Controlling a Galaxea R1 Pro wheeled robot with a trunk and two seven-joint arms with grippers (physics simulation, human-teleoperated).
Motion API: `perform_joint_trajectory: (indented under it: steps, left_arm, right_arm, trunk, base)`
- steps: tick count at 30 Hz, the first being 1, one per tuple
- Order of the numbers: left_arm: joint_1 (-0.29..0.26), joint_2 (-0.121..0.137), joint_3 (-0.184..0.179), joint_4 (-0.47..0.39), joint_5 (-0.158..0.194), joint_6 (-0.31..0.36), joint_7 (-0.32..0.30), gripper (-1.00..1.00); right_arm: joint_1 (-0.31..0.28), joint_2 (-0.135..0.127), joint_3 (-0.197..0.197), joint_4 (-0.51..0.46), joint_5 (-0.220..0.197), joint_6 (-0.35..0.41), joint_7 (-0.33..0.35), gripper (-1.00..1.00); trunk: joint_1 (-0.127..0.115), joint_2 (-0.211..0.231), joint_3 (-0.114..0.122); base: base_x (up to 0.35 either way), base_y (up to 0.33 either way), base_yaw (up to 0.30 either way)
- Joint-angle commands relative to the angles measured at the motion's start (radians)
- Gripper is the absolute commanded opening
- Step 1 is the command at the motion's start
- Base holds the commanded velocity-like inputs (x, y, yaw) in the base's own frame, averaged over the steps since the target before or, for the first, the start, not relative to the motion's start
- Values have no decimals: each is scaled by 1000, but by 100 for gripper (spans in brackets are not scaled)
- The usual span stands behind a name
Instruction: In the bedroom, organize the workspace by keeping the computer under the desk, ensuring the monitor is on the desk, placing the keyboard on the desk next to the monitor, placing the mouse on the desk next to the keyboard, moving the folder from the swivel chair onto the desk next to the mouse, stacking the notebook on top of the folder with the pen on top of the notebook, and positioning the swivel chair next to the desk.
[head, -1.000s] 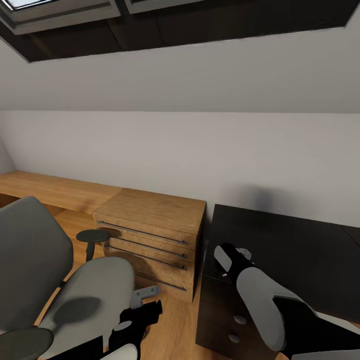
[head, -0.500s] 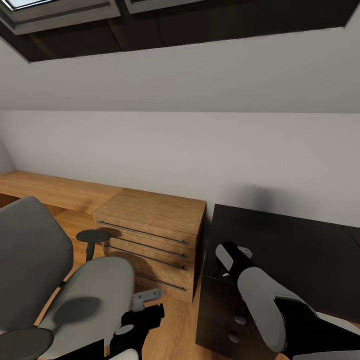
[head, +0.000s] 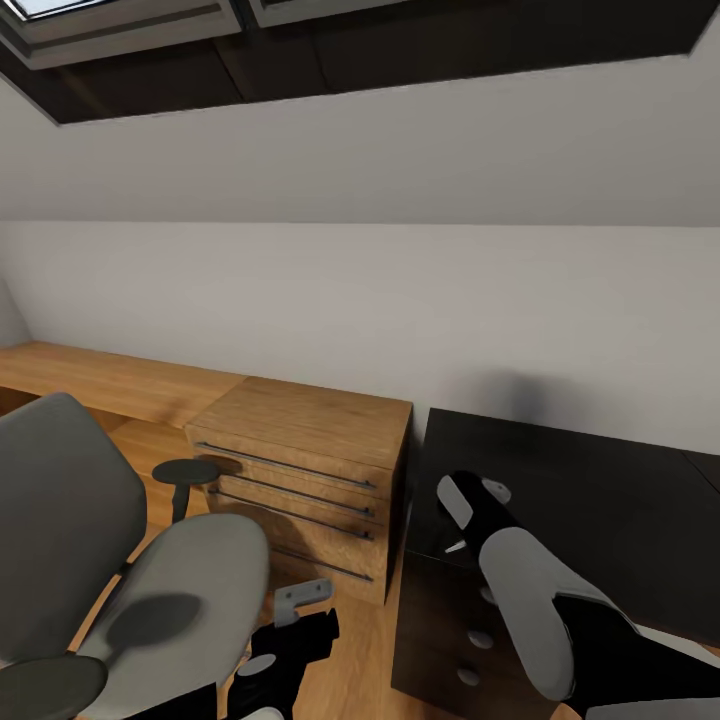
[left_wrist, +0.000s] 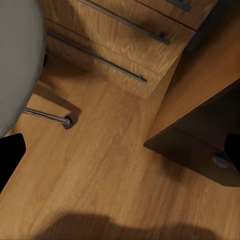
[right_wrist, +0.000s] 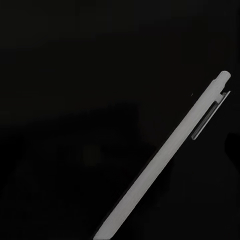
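Since a second ago our right arm has slid a little further out over the black table (head: 600, 500), and the left claw (head: 300, 625) has drifted slightly lower and to the right; the camera has not shifted.

The right wrist view shows one pen (right_wrist: 165, 160), white with a clip near its top, lying slantwise on the dark glossy tabletop directly beneath the right claw (head: 478, 518). We cannot tell how far that claw is spread or whether it touches the pen. The left claw hangs low over the plank floor (left_wrist: 110, 170) between the chair (head: 130, 590) and the table's drawer unit; its fingertips (left_wrist: 10, 152) sit far apart at the picture's edges, so it is spread wide and carries nothing.

We judge the step in hand to be picking up the pen. To do it well, we should turn the wrist so the fingers close across the barrel, not along it, aim near the middle for balance, and come down gently, since a thin stick on a glossy top may skid or roll.

Counting: one pen, one chair with two armrests showing, one table, one wooden drawer chest (head: 300, 470) with four long handles.
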Motion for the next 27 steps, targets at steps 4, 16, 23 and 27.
perform_joint_trajectory:
  steps: [4, 16, 23, 27]
  left_arm:
    - [-2, 0, -2, -2, 2, 2, 6, 100]
    - [-2, 1, -2, -2, 2, 2, 7, 100]
    - [-2, 1, -3, -3, 2, 2, 7, 100]
    - [-2, 2, -3, -3, 2, 2, 8, 100]
  right_arm:
    - [0, 0, 0, -5, -8, 1, -7, 100]
    - [0, -2, 0, -7, -9, 0, -7, 100]
    - [0, -3, -2, -8, -10, 1, -7, 100]
    - [0, -4, -3, -9, -10, 0, -7, 100]
  trunk:
    - [0, -1, -1]
    - [0, -1, -1]
    - [0, -1, -1]
    - [0, -1, -1]
  base:
    - [0, 0, 0]
    - [0, 0, 0]
    - [0, 0, 0]
    - [0, 0, 0]
